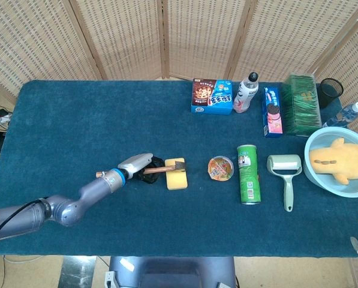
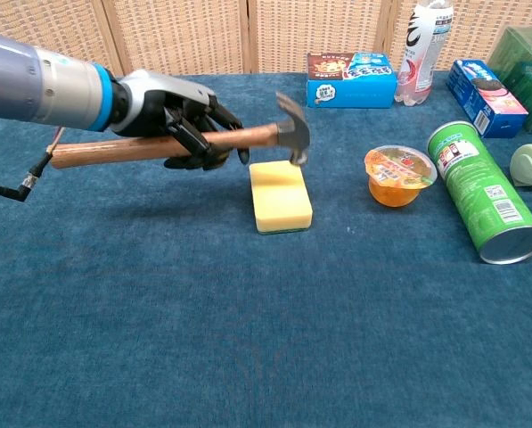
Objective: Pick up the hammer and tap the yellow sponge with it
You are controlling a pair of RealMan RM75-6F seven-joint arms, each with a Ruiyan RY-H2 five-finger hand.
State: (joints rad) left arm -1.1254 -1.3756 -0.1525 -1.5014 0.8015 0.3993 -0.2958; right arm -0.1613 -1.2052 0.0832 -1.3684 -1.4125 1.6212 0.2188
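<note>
Hammer [image 2: 203, 141]: wooden handle nearly level, metal head at the far edge of the yellow sponge [image 2: 281, 195], face pointing down; carried above the table near its middle.
Left hand [image 2: 181, 120]: dark fingers [image 2: 214, 148] wrapped round the handle about midway, a firm grasp; the butt end sticks out behind the wrist.
Contact: from the chest view the head looks to be touching or just above the sponge's far end; I cannot tell which.
Sponge: lies flat on the blue cloth [image 2: 248, 357], long side running away from the robot, with no visible dent.
Step in hand: the tapping stroke itself, judged from the head poised at the sponge.
Next move: a short downward flick if contact is not made, else a small lift; keep the head over the sponge.
Right of sponge: jelly cup [image 2: 399, 175], then a green crisp tube [image 2: 484, 190] lying on its side, both apart from the stroke.
Far edge: biscuit box [image 2: 350, 78] and drink bottle [image 2: 424, 53].
Right hand: only a sliver at the head view's lower right corner; finger state cannot be told.
</note>
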